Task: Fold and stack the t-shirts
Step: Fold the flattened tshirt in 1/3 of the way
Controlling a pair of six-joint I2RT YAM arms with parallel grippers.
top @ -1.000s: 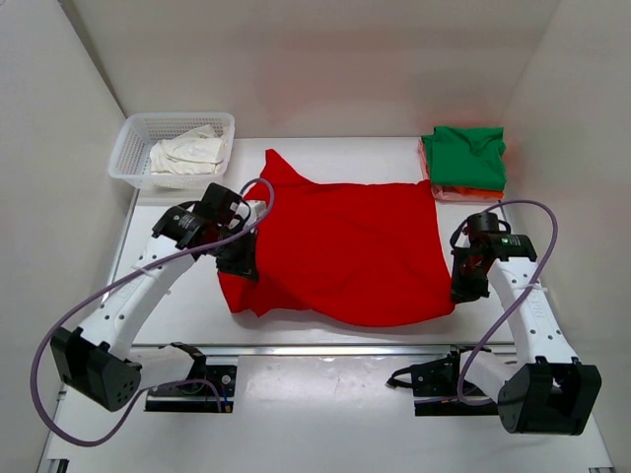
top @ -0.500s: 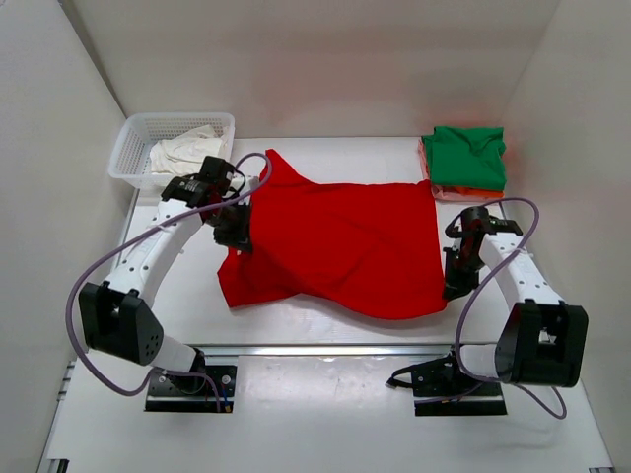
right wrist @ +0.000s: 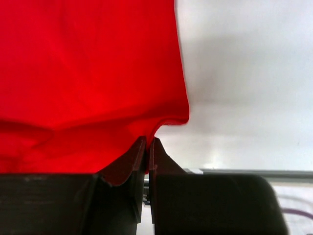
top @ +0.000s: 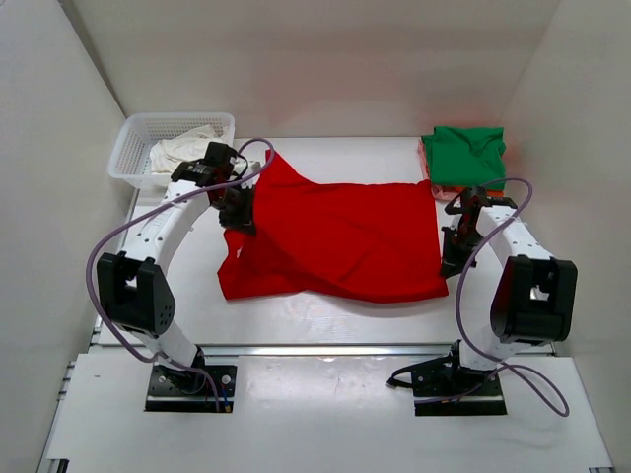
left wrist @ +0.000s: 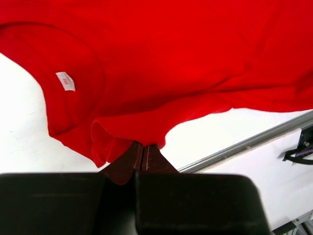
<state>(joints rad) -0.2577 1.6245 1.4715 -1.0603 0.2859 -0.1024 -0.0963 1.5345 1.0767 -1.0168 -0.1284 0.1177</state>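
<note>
Both arms have swung away from their bases over the last second, pulling the red shirt (top: 345, 241) with them: its near hem now lies further up the desk (top: 325, 320), exposing more bare desk in front. Left tool (left wrist: 142, 147) is clamped on the shirt's left edge, fabric bunched at the tips; right tool (right wrist: 147, 142) is pinched on the near-right corner. The shirt is part lifted and creased, not flat. Likely the start of a near-to-far fold, or just a reposition. Far right, the green shirt (top: 465, 156) sits on a pink one (top: 444, 190). Far left, a white shirt (top: 187, 153) waits in the basket (top: 126, 158).
</note>
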